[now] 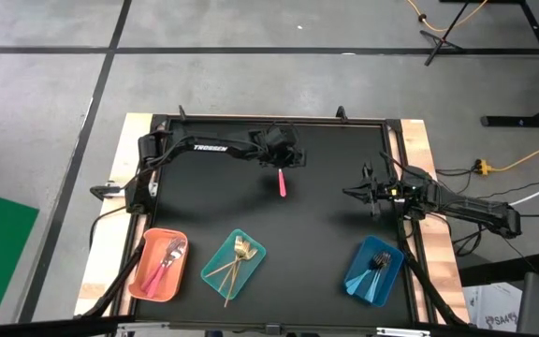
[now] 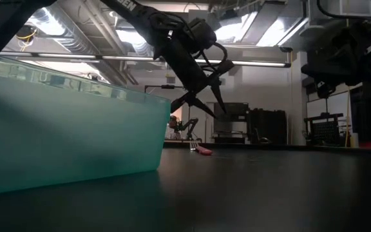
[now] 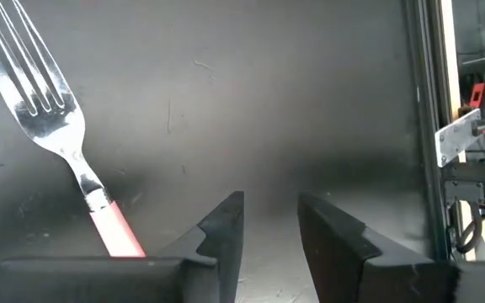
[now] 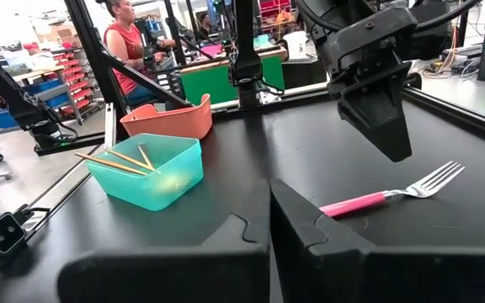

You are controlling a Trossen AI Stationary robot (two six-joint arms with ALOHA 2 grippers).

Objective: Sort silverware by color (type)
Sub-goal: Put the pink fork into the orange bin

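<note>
Surface: black table top (image 1: 326, 234) on a pale wooden frame, grey floor all round, and a workshop with a seated person (image 4: 129, 42) visible beyond the table in the right wrist view.
Left gripper: left gripper (image 2: 205, 103) hangs above the table near the far edge, fingers (image 3: 226, 231) spread with a clear gap, nothing between them.
Pink fork: pink-handled fork (image 1: 282, 183) lies flat on the table just below and beside those fingers, silver tines (image 3: 36, 84) pointing away from the gripper, untouched.
Right gripper: right gripper (image 1: 361, 192) waits near the table's right edge, well apart from the fork, fingers pressed together and empty.
Orange tray: orange tray (image 1: 143, 281) at the near left corner, pink-handled silverware (image 1: 167, 262) inside.
Teal tray: teal tray (image 1: 215, 257) beside it, gold silverware (image 1: 235, 262) across it.
Blue tray: blue tray (image 1: 358, 281) near the right gripper's side, light-blue-handled silverware (image 1: 379, 262) in it.
</note>
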